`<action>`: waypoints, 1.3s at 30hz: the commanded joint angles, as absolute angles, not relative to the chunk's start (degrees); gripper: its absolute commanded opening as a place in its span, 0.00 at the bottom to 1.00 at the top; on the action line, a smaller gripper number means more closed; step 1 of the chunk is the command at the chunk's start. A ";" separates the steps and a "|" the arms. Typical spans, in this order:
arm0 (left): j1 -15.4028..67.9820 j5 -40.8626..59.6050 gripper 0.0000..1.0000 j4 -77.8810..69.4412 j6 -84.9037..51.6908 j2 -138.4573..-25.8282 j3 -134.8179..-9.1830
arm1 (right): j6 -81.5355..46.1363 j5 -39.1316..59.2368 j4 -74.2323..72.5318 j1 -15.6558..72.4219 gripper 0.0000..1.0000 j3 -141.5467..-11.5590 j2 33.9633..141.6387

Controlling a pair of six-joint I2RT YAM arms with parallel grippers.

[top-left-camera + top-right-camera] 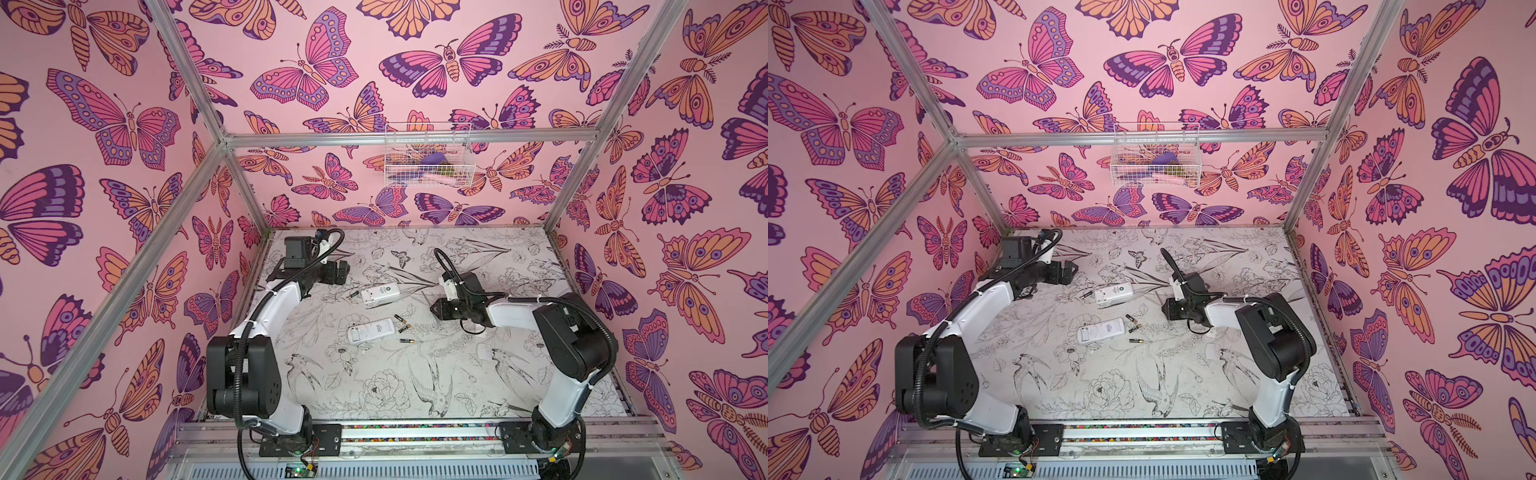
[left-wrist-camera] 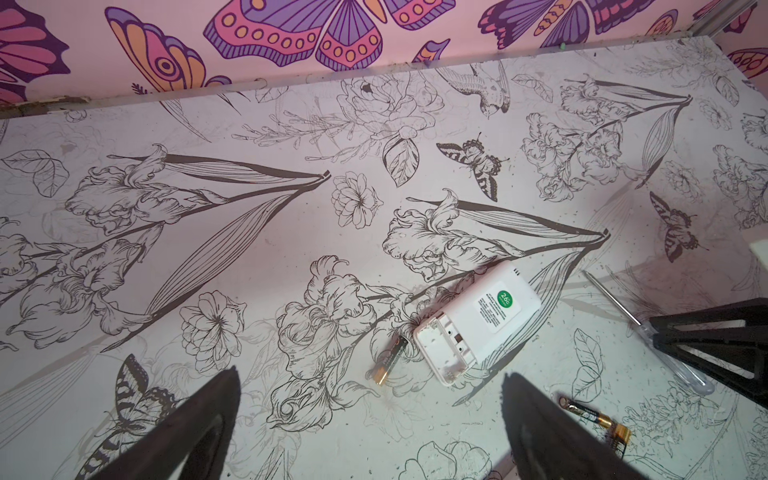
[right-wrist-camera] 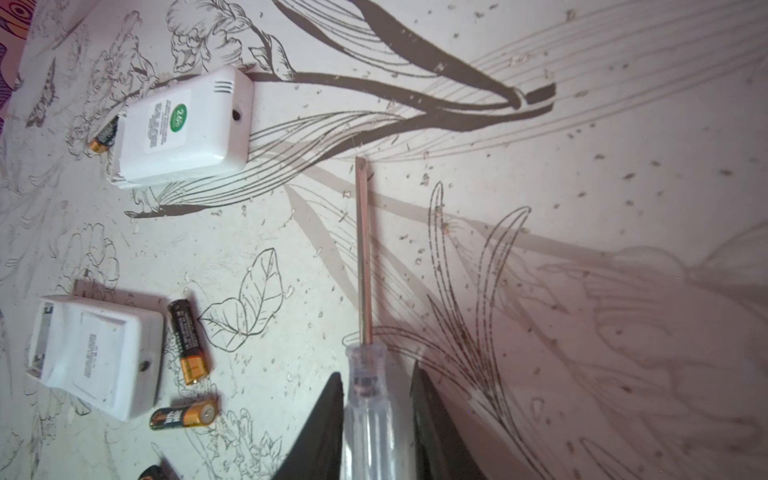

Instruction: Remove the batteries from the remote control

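Note:
Two white remote controls lie back-up mid-table in both top views, the far one (image 1: pixel 380 294) (image 1: pixel 1113 293) and the near one (image 1: pixel 371 331) (image 1: pixel 1101 331). The far remote (image 2: pixel 478 320) shows an open, bare battery bay. Several batteries lie loose: one (image 1: pixel 353 294) (image 2: pixel 388 359) by the far remote, others (image 1: pixel 404 328) (image 3: pixel 189 340) beside the near remote (image 3: pixel 99 357). My left gripper (image 1: pixel 336 272) (image 2: pixel 370 378) hangs open and holds nothing, left of the far remote. My right gripper (image 1: pixel 436 309) (image 3: pixel 378 374) straddles the clear handle of a screwdriver (image 3: pixel 365 415) lying on the table, with a gap on one side.
A white wire basket (image 1: pixel 428 156) with small items hangs on the back wall. Pink butterfly walls and metal posts close in the table on three sides. The screwdriver's shaft (image 3: pixel 363 249) points past the far remote (image 3: pixel 183 129).

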State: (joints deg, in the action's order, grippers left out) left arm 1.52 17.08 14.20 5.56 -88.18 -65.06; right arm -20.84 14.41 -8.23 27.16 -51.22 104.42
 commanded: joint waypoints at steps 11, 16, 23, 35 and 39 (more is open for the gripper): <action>1.49 17.90 0.99 4.02 6.86 -85.25 -54.97 | -15.02 11.19 -1.65 27.42 0.49 -56.51 100.68; 1.65 17.49 1.00 -0.57 7.35 -85.52 -50.60 | -12.79 8.00 -0.84 26.42 0.58 -56.86 96.47; 1.74 16.31 0.99 -4.14 10.43 -86.76 -48.30 | -9.52 0.34 0.14 23.61 0.82 -55.01 90.47; 1.70 15.49 1.00 -21.10 10.63 -86.92 -36.12 | -0.61 -13.17 -6.75 17.67 0.99 -43.77 75.18; 1.68 14.07 0.99 -31.20 9.73 -85.29 -29.96 | 3.28 -14.24 -11.43 15.19 0.99 -38.57 72.00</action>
State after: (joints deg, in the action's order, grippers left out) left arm 1.56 14.98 -20.97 10.13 -86.72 -33.01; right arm -1.10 -11.66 -7.14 16.38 -41.04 74.17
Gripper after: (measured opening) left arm 0.995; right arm 0.992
